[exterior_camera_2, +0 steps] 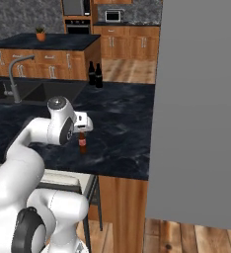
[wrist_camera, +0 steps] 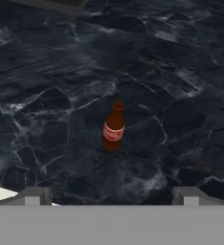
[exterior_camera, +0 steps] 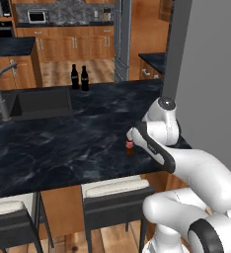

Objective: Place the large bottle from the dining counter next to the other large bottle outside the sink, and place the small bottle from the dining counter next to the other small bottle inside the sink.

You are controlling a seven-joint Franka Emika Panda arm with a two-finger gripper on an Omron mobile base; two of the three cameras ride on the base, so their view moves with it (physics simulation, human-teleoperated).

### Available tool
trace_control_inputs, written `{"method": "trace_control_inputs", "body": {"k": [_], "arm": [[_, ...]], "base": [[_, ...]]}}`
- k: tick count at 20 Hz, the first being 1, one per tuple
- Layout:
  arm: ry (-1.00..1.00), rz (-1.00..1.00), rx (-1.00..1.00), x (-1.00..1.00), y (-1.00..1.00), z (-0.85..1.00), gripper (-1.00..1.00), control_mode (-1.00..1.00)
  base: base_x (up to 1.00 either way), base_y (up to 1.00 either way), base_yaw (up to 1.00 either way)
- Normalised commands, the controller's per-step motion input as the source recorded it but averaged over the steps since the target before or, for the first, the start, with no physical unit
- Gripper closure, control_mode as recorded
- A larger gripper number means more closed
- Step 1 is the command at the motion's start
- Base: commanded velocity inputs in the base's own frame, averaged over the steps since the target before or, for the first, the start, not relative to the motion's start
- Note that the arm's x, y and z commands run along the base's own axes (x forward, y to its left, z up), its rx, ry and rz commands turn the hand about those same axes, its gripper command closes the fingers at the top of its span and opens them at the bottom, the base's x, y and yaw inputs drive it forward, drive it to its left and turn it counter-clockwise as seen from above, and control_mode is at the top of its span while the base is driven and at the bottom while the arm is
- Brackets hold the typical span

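Observation:
The small bottle [exterior_camera: 130, 147] [exterior_camera_2: 82, 143] [wrist_camera: 113, 128], amber-brown with a red and white label, stands upright on the dining counter [exterior_camera: 58, 148] [exterior_camera_2: 122, 123] near its front edge. My gripper [exterior_camera: 129, 137] [exterior_camera_2: 82, 132] [wrist_camera: 111, 196] hovers just above it, open, its fingertips [wrist_camera: 35, 195] spread wide and apart from the bottle. Two large black bottles [exterior_camera: 80, 78] [exterior_camera_2: 95, 74] stand side by side at the counter's far edge, right of the sink [exterior_camera: 38, 101] [exterior_camera_2: 51, 91]. The other small bottle is out of view.
A grey gooseneck faucet [exterior_camera: 4, 91] [exterior_camera_2: 16, 76] rises at the sink's left. Dark stools with pale cushions [exterior_camera: 115, 197] sit under the counter's front edge. A tall grey panel [exterior_camera_2: 201, 108] stands on the right. Wooden cabinets line the back.

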Motion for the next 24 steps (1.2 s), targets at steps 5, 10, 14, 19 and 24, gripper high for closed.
{"method": "trace_control_inputs", "body": {"k": [5, 10, 14, 19, 24], "arm": [[0.00, 0.00, 0.00, 0.00, 0.02, -0.18, -1.00, -1.00], [-0.07, 0.00, 0.00, 0.00, 0.00, -0.17, -1.00, -1.00], [-0.09, 0.00, 0.00, 0.00, 0.00, -0.13, -1.00, -1.00], [-0.05, -0.01, 0.00, 0.06, 0.00, -0.13, -1.00, -1.00], [0.00, 0.00, 0.01, 0.31, 0.00, -0.12, -1.00, -1.00]], "base": [[0.00, 0.00, 0.00], [0.00, 0.00, 0.00], [0.00, 0.00, 0.00], [0.00, 0.00, 0.00], [0.00, 0.00, 0.00]]}}
